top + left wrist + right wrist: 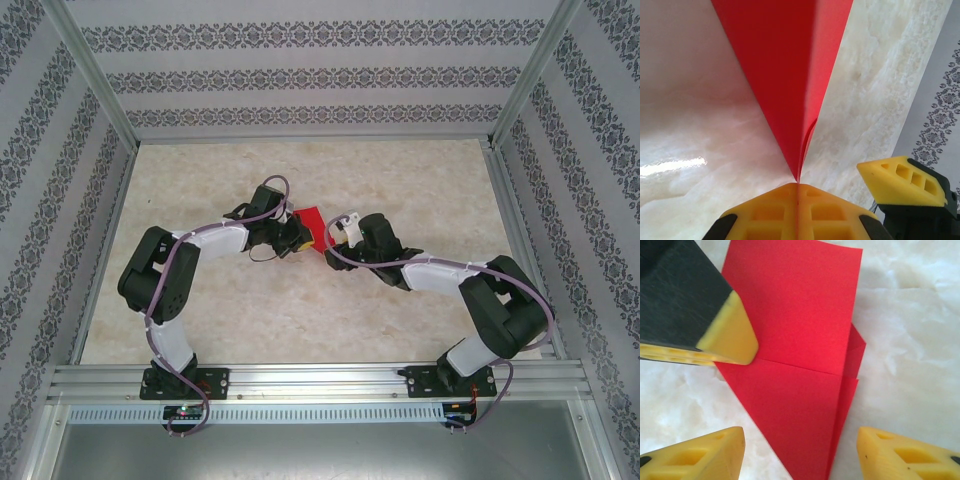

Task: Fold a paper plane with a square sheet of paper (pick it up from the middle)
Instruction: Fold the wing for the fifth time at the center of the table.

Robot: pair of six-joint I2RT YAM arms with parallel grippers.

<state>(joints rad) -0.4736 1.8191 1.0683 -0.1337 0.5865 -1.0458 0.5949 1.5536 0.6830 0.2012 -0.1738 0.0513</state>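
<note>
Farthest from the bases, both arms bend in twd the middle of the surface (400, 180) and meet over the red paper.

Left claw (798, 186) is clamped fully closed on a pointed corner of the paper plane (785, 75). It's only half folded atm, w/ layers and a crease showing. From that pinch the paper fans out wider, going away from the left claw. The pinched bit looks lifted slightly off the surface, but can't say for sure.

Right claw (801, 440) is open. Its yellow fingers (705, 455) stand wide apart w/ the narrow end of the plane lying in the gap btw them, touching neither afaict.

What matters for the next move imo: from the right claw the plane lies dead ahead. Its long axis runs straight away from that claw, narrow end nearest and wide end farthest. The left claw comes in from the side, about where the cross crease meets the paper's edge.

So both arms are right at it. The left one has the hold and the right one is the free one, prob there to press or grab the near end. A pinch on just a corner could slip or tear if the right claw pushes hard.
</note>
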